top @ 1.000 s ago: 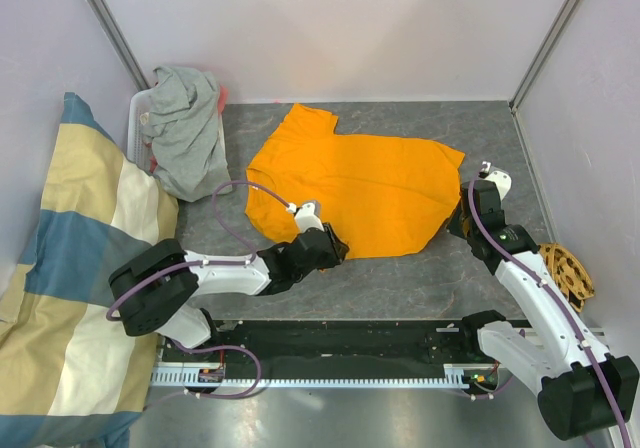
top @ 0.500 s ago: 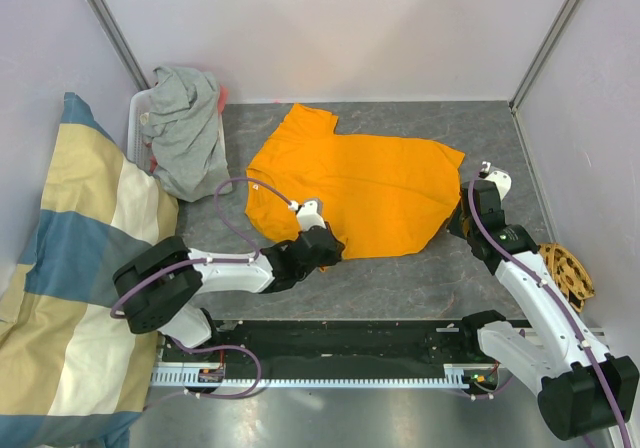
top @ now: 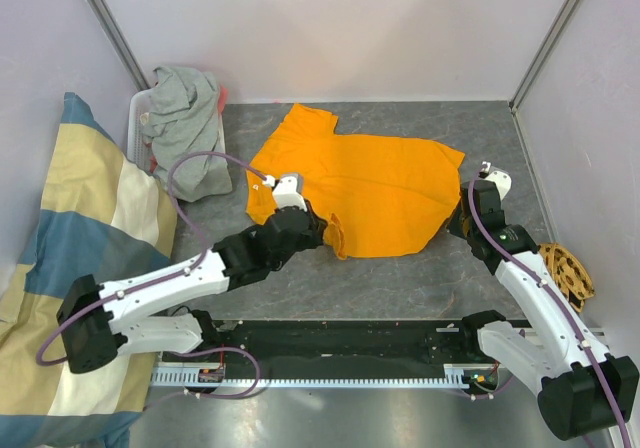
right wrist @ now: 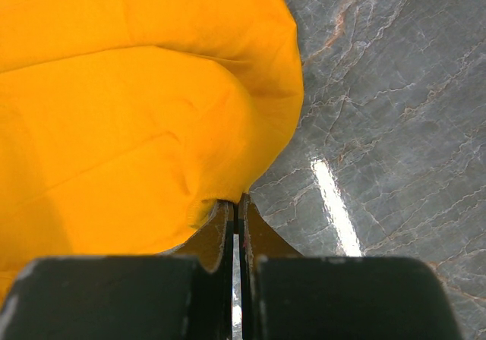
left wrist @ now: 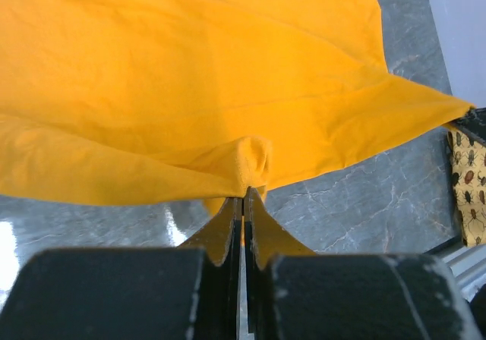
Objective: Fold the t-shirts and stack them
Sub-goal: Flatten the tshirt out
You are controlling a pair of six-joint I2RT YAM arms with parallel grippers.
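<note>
Orange t-shirt [top: 360, 183] lies spread on the grey table [top: 420, 268], mid-field, with its near hem toward the arms. Grey t-shirt [top: 185, 128] is bunched in the white basket [top: 135, 118] at far left, well apart, untouched.

Risks, as I judge them:
- Whole shirt: both holds sit on the same near hem, so if the arms lift or carry at unequal pace the span between them goes taut and the fold lands skewed.
- Left pinch: only a small pucker of hem is caught. The wrist view does not show whether both layers are in it, possibly just the top one, and then the lower layer stays on the table.
- Right pinch: very close to the fabric edge, so a sharp tug could slip it out.

Left arm reaches long from its near-left base, diagonally toward the shirt, wrist well above the table. Left gripper [left wrist: 243, 196] is closed tight on the near hem, left of its middle, the cloth raised there.

Right arm runs up the right side, elbow bent, wrist turned inward. Right gripper [right wrist: 237, 203] is closed on the shirt's near-right corner edge.
</note>
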